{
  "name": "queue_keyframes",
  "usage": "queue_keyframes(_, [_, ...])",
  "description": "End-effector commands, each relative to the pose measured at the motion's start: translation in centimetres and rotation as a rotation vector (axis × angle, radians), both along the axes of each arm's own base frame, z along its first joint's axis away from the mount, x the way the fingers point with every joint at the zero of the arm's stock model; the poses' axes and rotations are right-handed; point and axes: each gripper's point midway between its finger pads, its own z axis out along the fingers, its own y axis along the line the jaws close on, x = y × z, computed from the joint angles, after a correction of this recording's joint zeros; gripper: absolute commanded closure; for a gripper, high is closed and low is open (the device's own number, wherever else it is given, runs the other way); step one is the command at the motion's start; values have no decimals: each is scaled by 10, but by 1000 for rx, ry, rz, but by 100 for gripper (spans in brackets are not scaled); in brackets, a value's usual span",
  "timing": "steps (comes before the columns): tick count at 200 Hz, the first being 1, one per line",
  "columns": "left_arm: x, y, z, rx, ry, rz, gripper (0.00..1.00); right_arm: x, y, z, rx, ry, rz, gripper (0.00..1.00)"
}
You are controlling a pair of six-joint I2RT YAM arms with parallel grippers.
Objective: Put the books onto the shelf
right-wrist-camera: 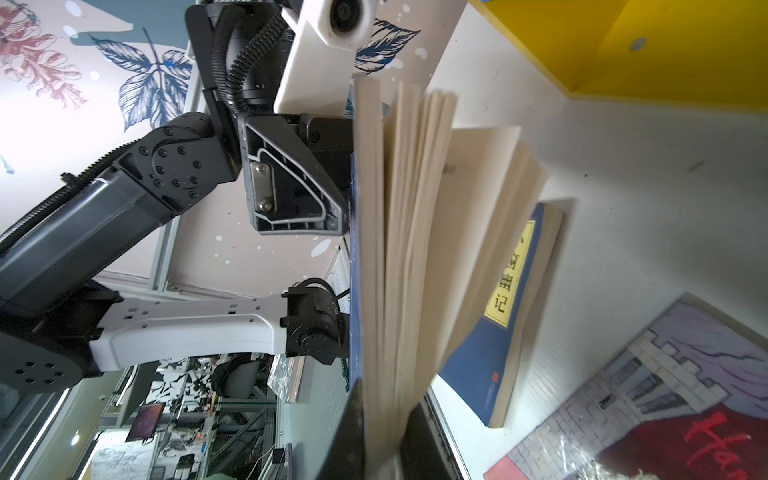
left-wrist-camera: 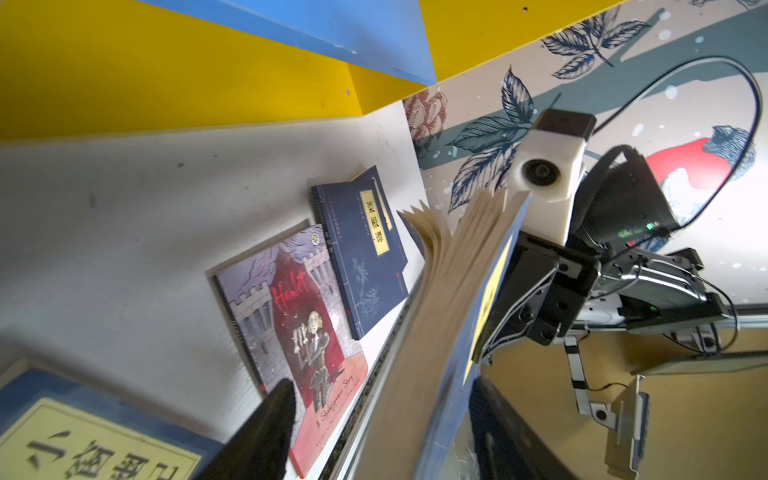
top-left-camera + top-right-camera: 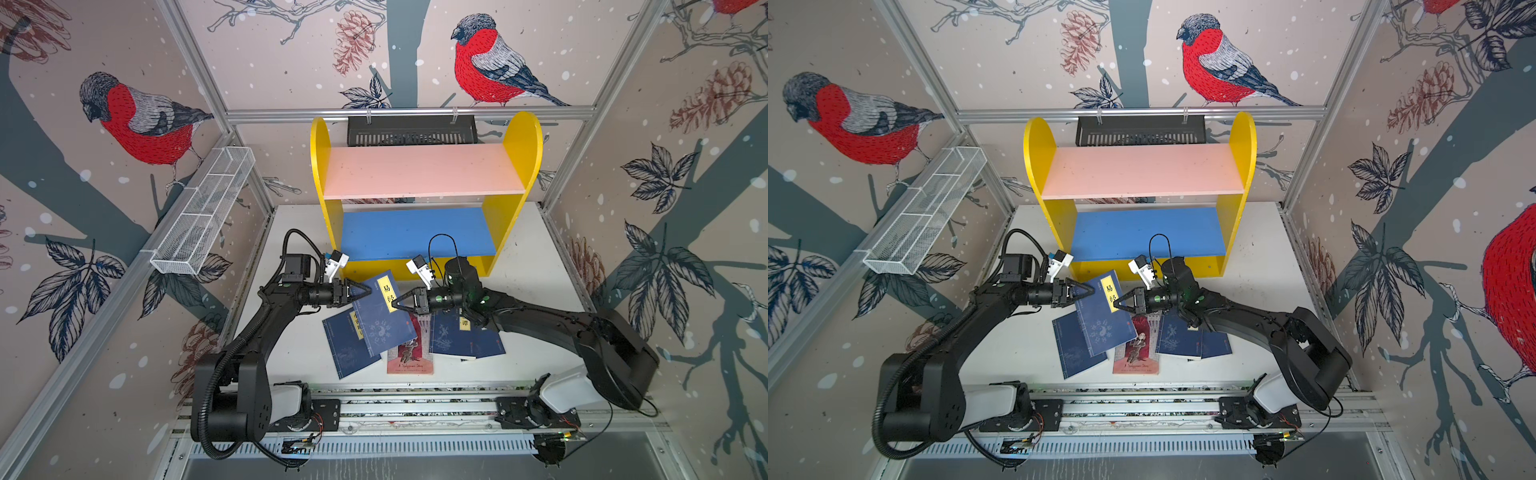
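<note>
Navy book (image 3: pixel 376 326) | raised, pages fanned | R end effector (image 3: pixel 395 305) pinches it | L end effector (image 3: pixel 368 291) spread at its edge

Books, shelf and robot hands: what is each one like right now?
lifted navy book: off the table, tilted, pages fanning loose.
right gripper: shut on lifted navy book.
left gripper: open, jaws astride that book's other edge.
Hamlet book: flat on table, cover up.
other navy books: flat on table.
shelf: upright, no books seen on it.
</note>
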Motion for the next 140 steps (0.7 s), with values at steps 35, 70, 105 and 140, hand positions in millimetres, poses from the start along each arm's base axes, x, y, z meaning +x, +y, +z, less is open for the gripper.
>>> queue_keyframes(35, [-20,-11,15,-86,-30,-108,77,2,7,2,21,10,100,93])
queue_keyframes(70, [-16,-9,13,-47,-17,-85,100,21,2,-8,-25,17,16,62])
queue_keyframes(105, [-3,-6,23,-25,-5,-34,100,46,-25,-12,-68,6,-187,45])
queue_keyframes(140, [13,-2,37,-54,50,43,100,40,-48,5,-18,-24,-323,37])
